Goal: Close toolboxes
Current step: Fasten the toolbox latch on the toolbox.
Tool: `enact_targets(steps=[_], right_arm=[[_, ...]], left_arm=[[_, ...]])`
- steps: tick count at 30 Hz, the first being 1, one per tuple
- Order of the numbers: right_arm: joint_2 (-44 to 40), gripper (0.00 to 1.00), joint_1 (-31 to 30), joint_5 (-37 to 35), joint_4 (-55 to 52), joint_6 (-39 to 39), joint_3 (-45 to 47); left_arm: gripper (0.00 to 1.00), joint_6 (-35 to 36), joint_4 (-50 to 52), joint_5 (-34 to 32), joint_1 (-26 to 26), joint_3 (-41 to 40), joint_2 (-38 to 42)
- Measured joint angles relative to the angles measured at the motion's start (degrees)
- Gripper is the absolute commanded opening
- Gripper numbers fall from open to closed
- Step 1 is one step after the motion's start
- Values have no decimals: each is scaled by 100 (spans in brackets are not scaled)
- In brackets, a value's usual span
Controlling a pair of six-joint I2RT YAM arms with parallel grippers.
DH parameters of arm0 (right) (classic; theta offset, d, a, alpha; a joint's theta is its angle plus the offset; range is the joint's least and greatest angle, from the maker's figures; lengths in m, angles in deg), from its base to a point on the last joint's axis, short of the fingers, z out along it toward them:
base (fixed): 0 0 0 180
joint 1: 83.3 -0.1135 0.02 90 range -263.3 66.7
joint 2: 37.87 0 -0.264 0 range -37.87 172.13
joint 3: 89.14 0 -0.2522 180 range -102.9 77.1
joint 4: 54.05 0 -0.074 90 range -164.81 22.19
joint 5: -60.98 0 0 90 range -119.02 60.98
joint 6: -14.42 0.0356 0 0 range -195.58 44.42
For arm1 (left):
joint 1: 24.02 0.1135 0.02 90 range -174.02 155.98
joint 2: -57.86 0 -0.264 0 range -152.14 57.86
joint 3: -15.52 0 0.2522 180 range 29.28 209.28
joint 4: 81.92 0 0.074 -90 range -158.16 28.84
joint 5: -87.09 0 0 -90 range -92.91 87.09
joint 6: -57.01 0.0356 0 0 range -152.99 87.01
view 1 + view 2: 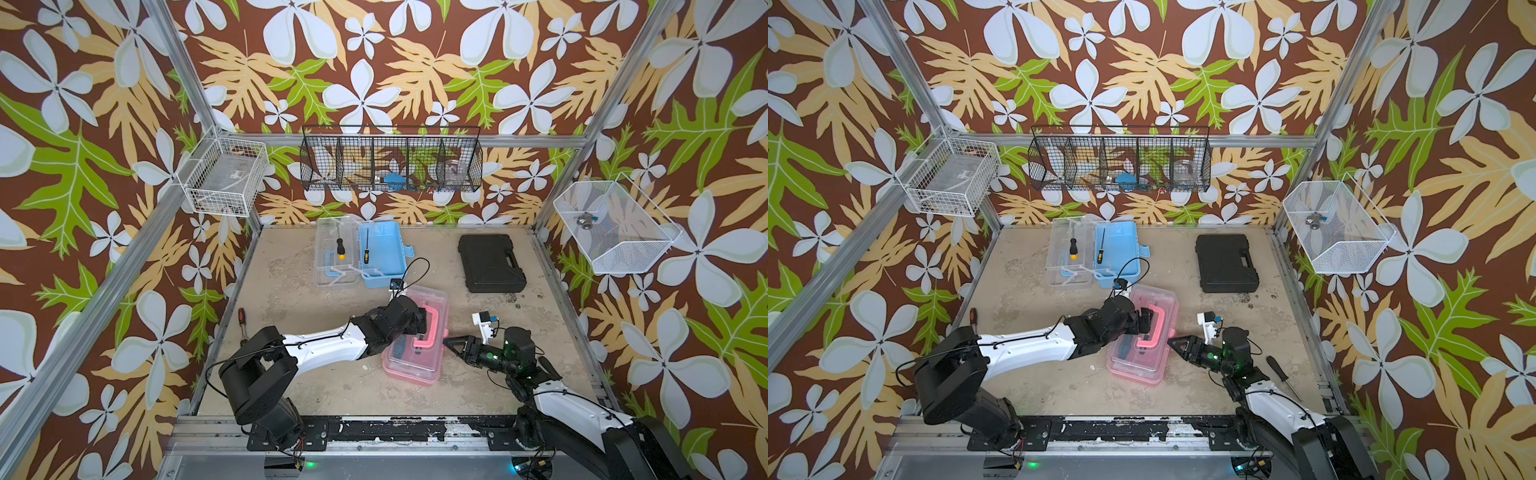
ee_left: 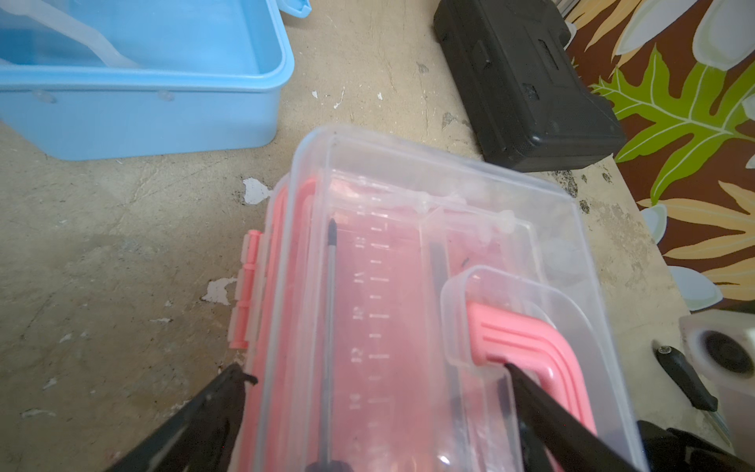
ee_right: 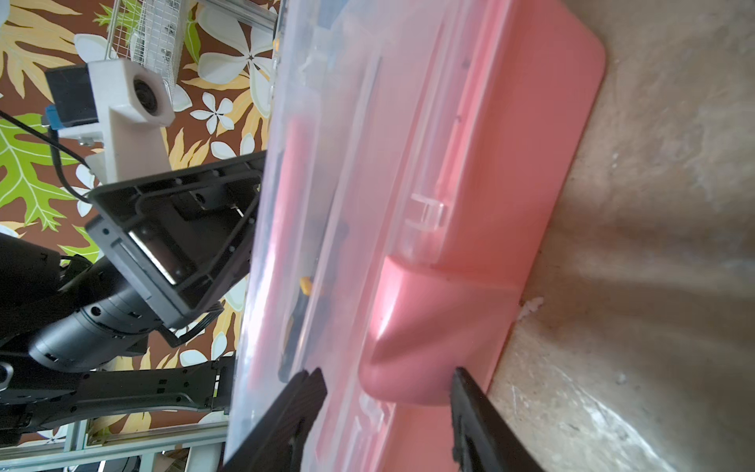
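Right now the pink toolbox (image 1: pixel 415 368) sits on the table (image 1: pixel 316 332), near the middle and a bit toward the near edge. Its clear lid (image 2: pixel 408 265) is down over the pink base. The pink handle (image 2: pixel 523 339) lies flat on top of the lid. A thin screwdriver (image 2: pixel 331 306) shows through the lid, inside the box.

The left gripper (image 2: pixel 374 370) hangs over the pink toolbox from the left. Its jaws are spread wide and hold nothing. One finger (image 2: pixel 220 400) is just beside the left side of the box, near the height of the lid. The other finger tip is by the pink handle on top.

The right gripper (image 3: pixel 386 374) is low down at the right side of the pink toolbox. Its jaws are partly apart. A round pink bump (image 3: pixel 416 327) on the side of the box sits between them. One finger is at the clear lid and the other is at the pink base, close to the table. I cannot tell if it is squeezing the box or only touching it.

The blue toolbox (image 1: pixel 384 249) is far back, left of the middle, and it is wide open. Its open lid (image 1: pixel 328 237) lies flat on the table, to the left of the blue base. One yellow-tipped screwdriver (image 1: pixel 340 248) lies in that lid. Another one is in the blue base.

The black case (image 1: pixel 490 262) lies flat at the far right, well apart from both arms.
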Motion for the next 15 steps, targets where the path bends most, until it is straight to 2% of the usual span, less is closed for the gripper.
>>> enact_targets(steps=[9, 15], right_arm=[[463, 53, 0, -11, 820, 175, 118], [1075, 51, 4, -13, 1687, 476, 269]], left_arm=[[95, 105, -7, -46, -68, 90, -94], [94, 160, -52, -39, -96, 122, -157]])
